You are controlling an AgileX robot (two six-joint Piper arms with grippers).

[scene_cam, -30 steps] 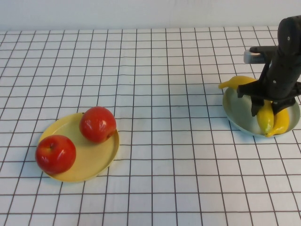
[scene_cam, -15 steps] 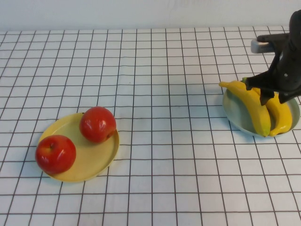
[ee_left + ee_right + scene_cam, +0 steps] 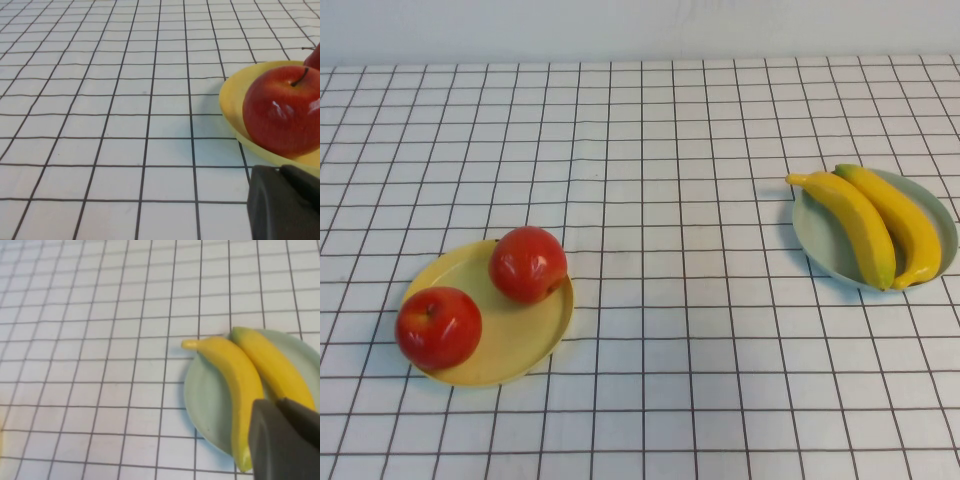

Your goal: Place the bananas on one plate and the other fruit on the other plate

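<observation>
Jaw state couldn't be told for either gripper — each showed only as a dark corner in its own wrist view. Left gripper (image 3: 285, 205) sat low over the gridded cloth (image 3: 650, 180), just beside the yellow plate (image 3: 525, 340). Right gripper (image 3: 285, 440) hung above the blue-green plate (image 3: 820, 240); neither arm appeared in the high view. Near left: both apples on the yellow plate, front apple (image 3: 438, 327) at its near-left rim, rear apple (image 3: 527, 264) at the far side, slightly apart. Farther right: two bananas side by side on the blue-green plate — left banana (image 3: 855, 220) with its stem past the rim, right banana (image 3: 900, 220) touching it.
</observation>
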